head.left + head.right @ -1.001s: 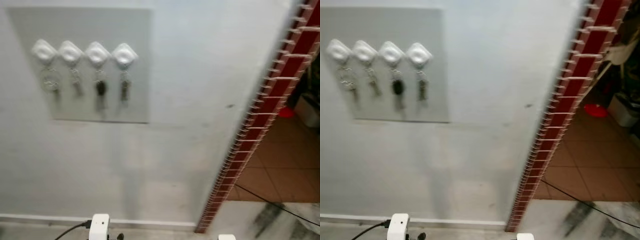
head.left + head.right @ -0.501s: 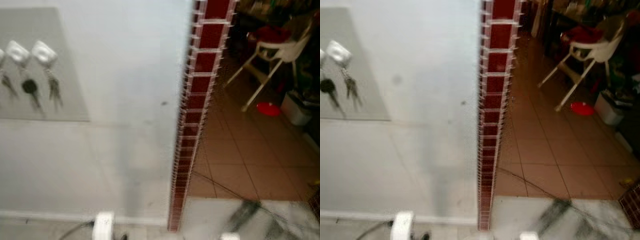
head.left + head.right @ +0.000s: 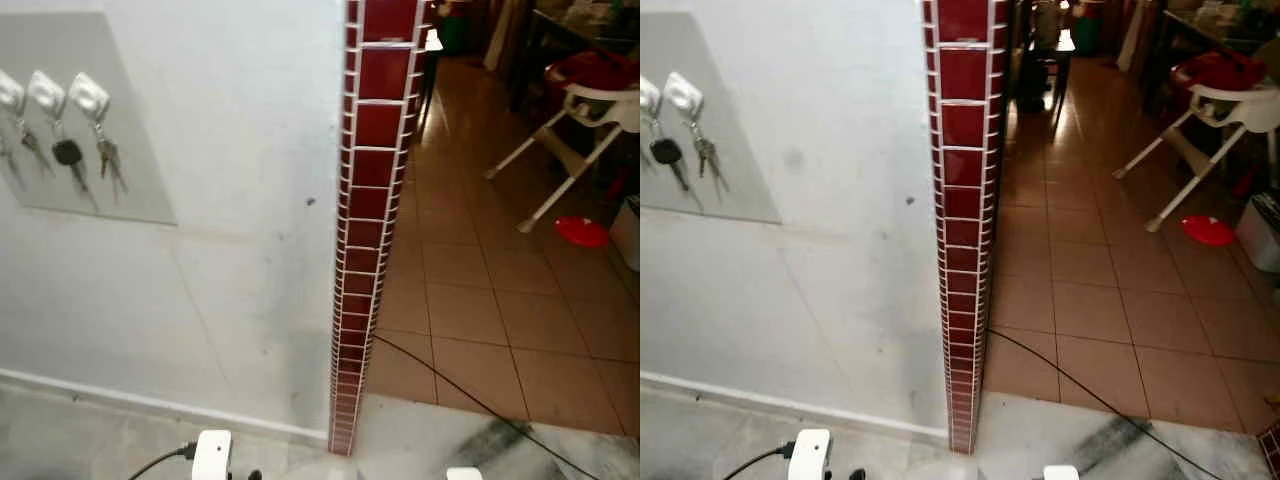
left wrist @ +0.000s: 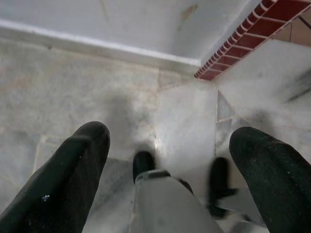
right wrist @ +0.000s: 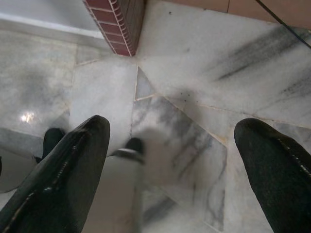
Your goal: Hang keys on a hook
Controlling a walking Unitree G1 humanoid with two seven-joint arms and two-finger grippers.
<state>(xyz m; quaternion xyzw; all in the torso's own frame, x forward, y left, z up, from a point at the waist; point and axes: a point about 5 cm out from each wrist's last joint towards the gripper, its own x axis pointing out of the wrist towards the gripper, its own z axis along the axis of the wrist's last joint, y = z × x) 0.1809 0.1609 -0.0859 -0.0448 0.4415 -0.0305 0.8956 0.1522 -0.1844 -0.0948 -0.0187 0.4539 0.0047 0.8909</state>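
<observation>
Bunches of metal keys (image 3: 85, 160), one black-headed, dangling from white diamond-shaped plastic hooks (image 3: 88, 95) on far-left grey wall panel (image 3: 130, 150); left end effector (image 4: 170, 160) and right end effector (image 5: 170, 160) spread wide, empty, above marble floor (image 5: 194, 73).

Wall (image 3: 230, 150) pale grey-white w/ faint smudges; grey panel (image 3: 120, 120) at approx. 10 o'clock carries white hooks (image 3: 88, 95), silver keys (image 3: 108, 160) & one black-headed key (image 3: 67, 153). Pillar edge (image 3: 370, 200) at 12: dark red tiles, white grout grid. Floor tiles (image 3: 480, 300) at 2–3 o'clock terracotta-brown w/ dark joints, black cable (image 3: 470, 395) across. Marble floor (image 5: 194, 73) white-grey w/ dark streaks. High chair (image 3: 590, 110) white w/ red seat; red dish (image 3: 582, 231) beside it. Left gripper (image 4: 170, 165) & right gripper (image 5: 170, 170) fingers black.
</observation>
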